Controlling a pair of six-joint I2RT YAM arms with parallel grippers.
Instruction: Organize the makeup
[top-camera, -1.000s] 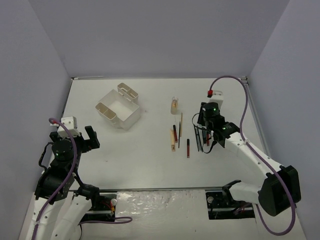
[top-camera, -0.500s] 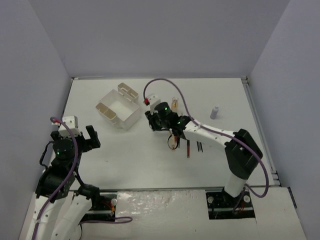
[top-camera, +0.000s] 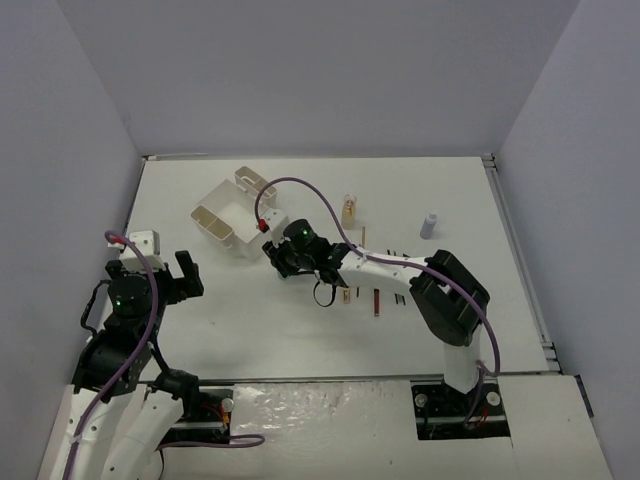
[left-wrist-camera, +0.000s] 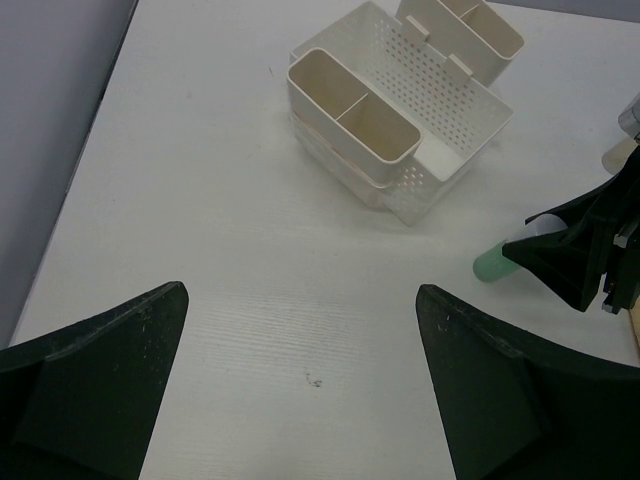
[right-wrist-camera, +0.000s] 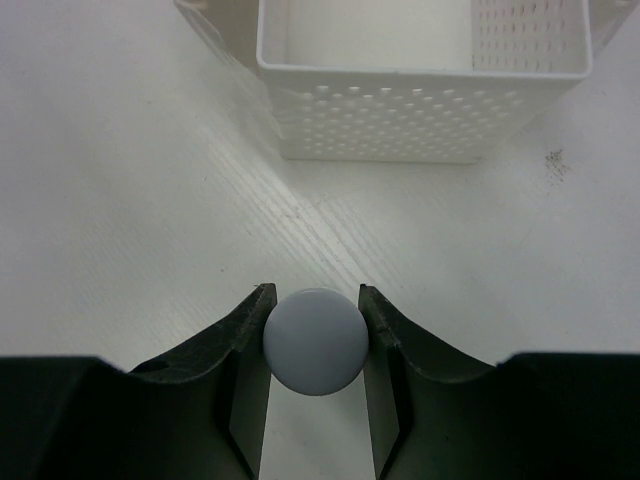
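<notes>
My right gripper (top-camera: 283, 262) is shut on a small pale green bottle (left-wrist-camera: 498, 263), just right of and in front of the white compartmented box (top-camera: 237, 215). In the right wrist view the bottle's round pale end (right-wrist-camera: 316, 340) sits between both fingers, with the box's perforated wall (right-wrist-camera: 400, 120) straight ahead. Thin red, tan and black sticks (top-camera: 375, 300) lie on the table under the right arm. A gold bottle (top-camera: 348, 207) and a grey-lilac bottle (top-camera: 430, 224) stand further back. My left gripper (top-camera: 165, 280) is open and empty at the near left.
The box (left-wrist-camera: 440, 150) has narrow end compartments and an open middle well. The right gripper (left-wrist-camera: 545, 255) shows at the right edge of the left wrist view. Grey walls enclose the white table (top-camera: 200, 320) on three sides.
My right arm has swung left from the sticks to a spot beside the box, carrying the bottle. The grey-lilac bottle came into view behind it. The left arm has hardly moved.
</notes>
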